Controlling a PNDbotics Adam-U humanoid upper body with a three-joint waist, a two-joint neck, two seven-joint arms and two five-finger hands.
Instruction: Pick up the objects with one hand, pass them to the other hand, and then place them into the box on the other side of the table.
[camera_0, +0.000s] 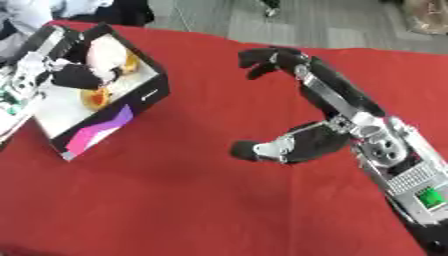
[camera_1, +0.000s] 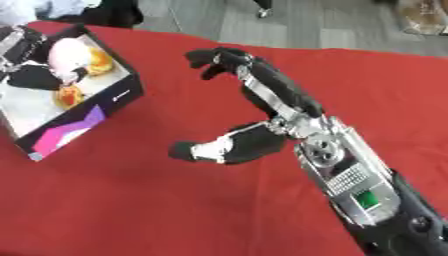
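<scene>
Orange things lie in the black box (camera_1: 114, 102).

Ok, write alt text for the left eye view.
The robot's left hand holds a pale pink thing over an open box at the left of a red table, with orange things in it. Its right hand hangs empty over the table's middle, fingers spread.

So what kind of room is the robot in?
Probably a lab or workshop used for robot practice, though I can't be sure. A table with a red cloth stands on a grey plank floor, and a box holds orange things for its hands to sort.
</scene>
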